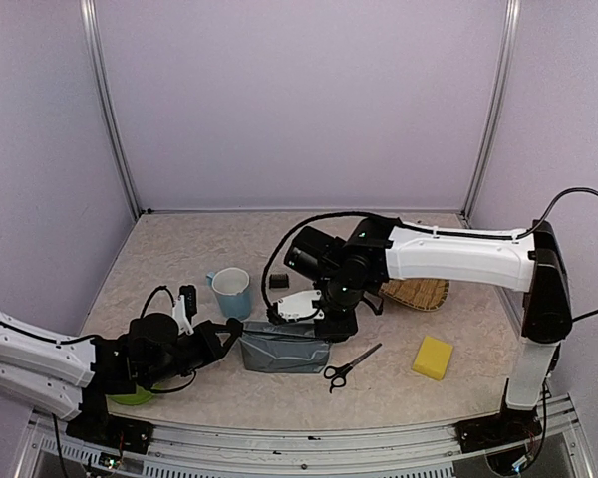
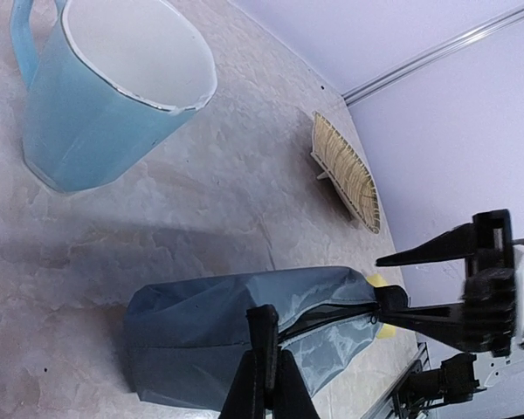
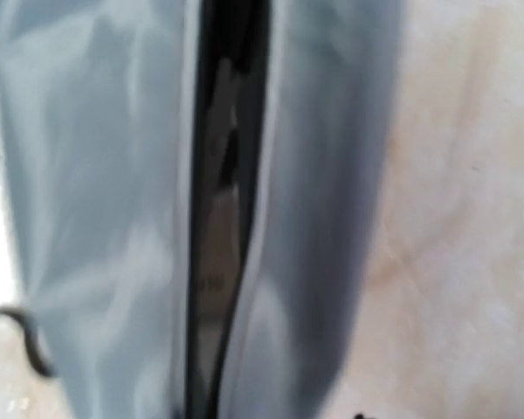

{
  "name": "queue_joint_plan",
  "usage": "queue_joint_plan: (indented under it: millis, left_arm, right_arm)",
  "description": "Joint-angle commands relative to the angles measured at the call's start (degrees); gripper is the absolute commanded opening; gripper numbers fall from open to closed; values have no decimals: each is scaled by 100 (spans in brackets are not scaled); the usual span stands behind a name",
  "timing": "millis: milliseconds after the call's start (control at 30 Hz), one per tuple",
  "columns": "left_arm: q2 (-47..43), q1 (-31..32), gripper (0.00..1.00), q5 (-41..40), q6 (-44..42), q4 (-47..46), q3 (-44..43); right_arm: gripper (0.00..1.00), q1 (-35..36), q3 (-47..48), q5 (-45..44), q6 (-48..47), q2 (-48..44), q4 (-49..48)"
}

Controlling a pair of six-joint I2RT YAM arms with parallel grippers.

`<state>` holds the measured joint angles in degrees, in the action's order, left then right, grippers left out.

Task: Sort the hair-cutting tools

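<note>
A grey zip pouch [image 1: 284,351] lies on the table with its zip open along the top. My left gripper [image 2: 264,325] is shut on the pouch's left end [image 2: 244,336]. My right gripper [image 2: 386,281] hangs at the pouch's far end, its two black fingers apart and nothing between them. The right wrist view looks blurred straight down into the open slit [image 3: 223,218], where something pale shows inside; I cannot tell what it is. One pair of black-handled scissors [image 1: 349,365] lies right of the pouch. A tiny black block [image 1: 278,281] sits behind it.
A light-blue cup [image 1: 231,292] stands left of the pouch, close to my left wrist. A yellow sponge [image 1: 433,357] lies at the front right. A wicker tray [image 1: 419,293] sits under my right forearm. Something green [image 1: 132,397] shows under my left arm.
</note>
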<state>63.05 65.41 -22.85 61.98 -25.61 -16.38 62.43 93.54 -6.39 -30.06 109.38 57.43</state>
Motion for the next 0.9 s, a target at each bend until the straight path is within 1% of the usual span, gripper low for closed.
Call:
queue_joint_plan:
  millis: [0, 67, 133, 200, 233, 333, 433, 500, 600, 667, 700, 800, 867]
  left_arm:
    - [-263, 54, 0, -100, -40, 302, 35]
    - [-388, 92, 0, -97, -53, 495, 58]
    - [-533, 143, 0, -124, 42, 911, 66]
    - [-726, 473, 0, -461, 149, 1016, 158]
    - [-745, 580, 0, -657, 226, 1090, 195]
    - [-579, 728, 0, -811, 627, 1891, 46]
    - [-540, 1022, 0, -1041, 592, 2572, -313]
    - [-558, 1022, 0, -1038, 682, 2995, -488]
    - [-729, 974, 0, -1189, 977, 3906, -693]
    - [-961, 937, 0, -1242, 1147, 4148, -645]
    - [-1081, 900, 3, -1208, 1201, 4128, -572]
    - [-1448, 779, 28, -1110, 1203, 3895, -401]
    - [-1555, 698, 37, -1146, 1042, 3867, -503]
  right_arm:
    - [46, -398, -435, 313, 72, -997, -77]
    - [48, -753, -790, 710, 72, -1328, -213]
    - [48, -1107, -1150, 1160, 44, -1578, -339]
    - [48, -1238, -1549, 1702, -67, -1808, -500]
    - [48, -1285, -1798, 1817, -105, -1912, -685]
    - [48, -1490, -2280, 2076, -180, -1933, -1094]
    - [45, -1729, -2100, 2234, -82, -1606, -1280]
    - [44, -1793, -1857, 2121, 19, -1319, -1495]
    - [46, -1846, -1376, 1943, 173, -904, -1844]
    - [47, -1860, -998, 1903, 137, -527, -1930]
    - [48, -1866, -790, 1902, 88, -324, -1967]
    - [49, -1928, -121, 2012, -178, 323, -2070]
    - [51, -1993, 304, 2076, -334, 766, -2093]
